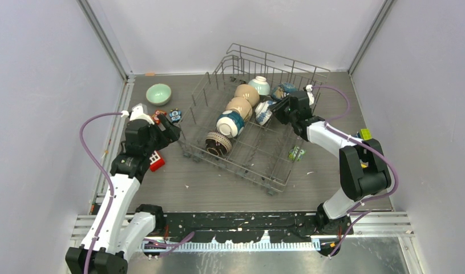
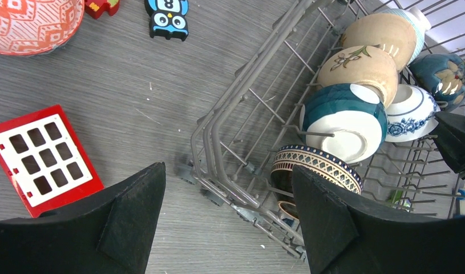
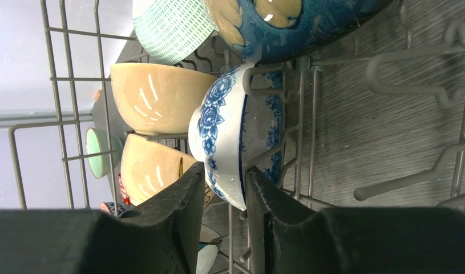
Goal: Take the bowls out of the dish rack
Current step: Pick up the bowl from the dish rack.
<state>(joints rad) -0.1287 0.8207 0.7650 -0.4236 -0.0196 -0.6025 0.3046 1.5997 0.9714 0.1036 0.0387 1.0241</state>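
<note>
Dish rack [image 1: 265,153] w/ bowls [image 1: 239,107] on edge; mint bowl [image 1: 158,94] outside

Several bowls [image 1: 239,107] stand inside the dish rack [image 1: 255,151].

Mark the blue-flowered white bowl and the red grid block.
Round white ceramic bowl with blue flowers [image 3: 218,137]: right wrist view, outer wall.
Flat red block with white grid [image 2: 44,160]: left wrist view, top face.

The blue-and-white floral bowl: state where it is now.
Top view: the floral bowl stands on edge in the dish rack, right of the nearer tan bowl, its rim between the fingers of the right end effector.
</note>
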